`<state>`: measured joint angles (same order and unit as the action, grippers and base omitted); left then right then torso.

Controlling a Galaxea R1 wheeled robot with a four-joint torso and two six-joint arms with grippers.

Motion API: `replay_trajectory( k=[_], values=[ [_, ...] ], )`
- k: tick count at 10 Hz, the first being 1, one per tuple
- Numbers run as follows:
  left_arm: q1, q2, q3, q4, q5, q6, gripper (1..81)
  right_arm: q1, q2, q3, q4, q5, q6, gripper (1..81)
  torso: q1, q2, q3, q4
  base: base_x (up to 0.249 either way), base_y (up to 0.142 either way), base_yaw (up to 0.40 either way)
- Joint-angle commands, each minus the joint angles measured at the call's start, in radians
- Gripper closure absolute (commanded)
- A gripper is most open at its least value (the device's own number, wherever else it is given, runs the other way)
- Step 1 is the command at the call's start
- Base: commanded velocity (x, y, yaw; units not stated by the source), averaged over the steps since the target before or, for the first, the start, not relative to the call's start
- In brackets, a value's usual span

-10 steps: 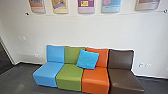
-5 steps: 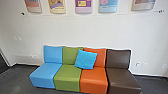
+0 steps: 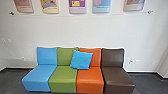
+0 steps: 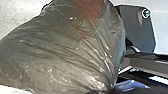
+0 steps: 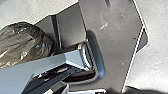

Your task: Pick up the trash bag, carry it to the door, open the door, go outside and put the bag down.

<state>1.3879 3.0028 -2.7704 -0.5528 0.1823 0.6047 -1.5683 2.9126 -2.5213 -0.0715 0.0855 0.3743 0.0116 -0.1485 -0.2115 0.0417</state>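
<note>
The trash bag [image 4: 65, 47] looms large in the left wrist view, a full, greyish translucent plastic bag with a reddish patch inside. Its folds draw together into a gathered neck, where my left gripper [image 4: 103, 91] is shut on it. Part of the same shiny bag [image 5: 23, 45] also appears in the right wrist view, beside the robot's own dark base. How my right gripper stands cannot be made out.
A row of joined seats, blue [image 3: 40, 73], green, orange and brown [image 3: 116, 77], stands against a white wall [image 3: 75, 30], with a bright blue cushion [image 3: 81, 59] on it. Posters [image 3: 77, 6] hang above. Dark floor [image 3: 148, 83] runs alongside.
The head camera has turned to the right: the whole scene has shifted left, the dark opening at the left edge has gone out of view and a wall corner has appeared at the right.
</note>
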Motion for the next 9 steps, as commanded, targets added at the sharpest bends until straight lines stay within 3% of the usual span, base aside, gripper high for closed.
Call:
replay_trajectory(
  k=[1,9],
  values=[
    [-0.054,-0.007,-0.003,0.007,0.075,0.007,81.1,0.033,-0.004,0.007,-0.011,-0.053,-0.005,1.0,0.000,0.000,0.000,0.000,0.000,0.000,-0.164],
    [-0.054,-0.005,-0.003,0.008,0.075,0.009,81.1,0.029,0.006,-0.005,-0.011,-0.053,-0.004,1.0,0.000,0.000,0.000,0.000,0.000,0.000,-0.209]
  ],
)
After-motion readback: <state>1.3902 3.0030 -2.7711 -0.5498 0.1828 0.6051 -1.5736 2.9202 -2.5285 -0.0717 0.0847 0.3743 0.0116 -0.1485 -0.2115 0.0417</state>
